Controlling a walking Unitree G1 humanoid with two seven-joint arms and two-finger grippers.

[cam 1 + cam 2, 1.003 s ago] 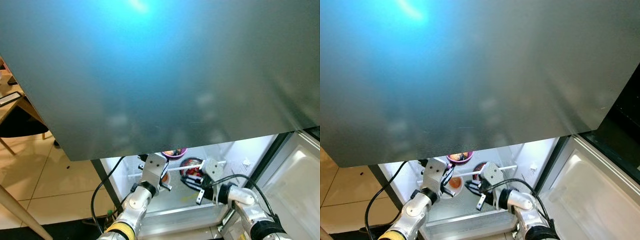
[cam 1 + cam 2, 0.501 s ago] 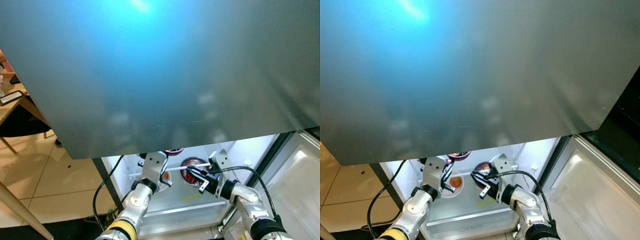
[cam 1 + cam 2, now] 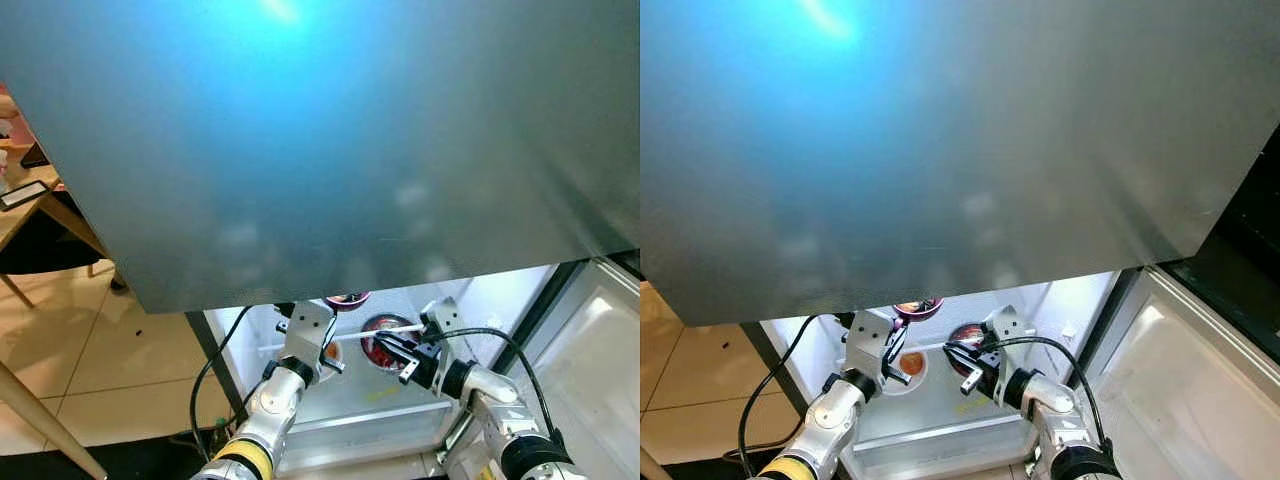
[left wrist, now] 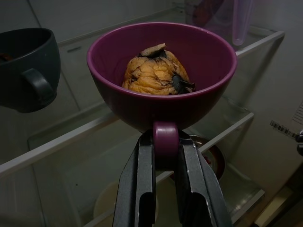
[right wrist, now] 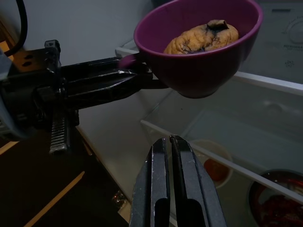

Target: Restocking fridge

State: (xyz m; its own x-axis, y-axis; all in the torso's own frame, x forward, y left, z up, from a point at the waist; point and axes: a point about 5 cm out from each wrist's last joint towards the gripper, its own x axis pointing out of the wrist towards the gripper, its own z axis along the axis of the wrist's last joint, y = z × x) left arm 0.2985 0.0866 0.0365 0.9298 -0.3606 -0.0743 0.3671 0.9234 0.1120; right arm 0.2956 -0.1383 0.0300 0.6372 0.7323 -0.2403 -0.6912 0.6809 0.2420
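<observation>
my left gripper (image 4: 165, 156) is clenching the purple cup's (image 4: 163, 75) handle, a wrinkled orange-brown lump inside; my right gripper (image 5: 169, 142) is pressing its jaws together, empty.

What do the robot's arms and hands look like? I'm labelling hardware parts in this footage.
Both arms are silver metal tubes with black joint rings. The left arm carries a yellow band near its base and a loose black cable looping beside it; the right arm has a black cable arching over it. The left hand and the right hand each have two long, flat black fingers.
</observation>
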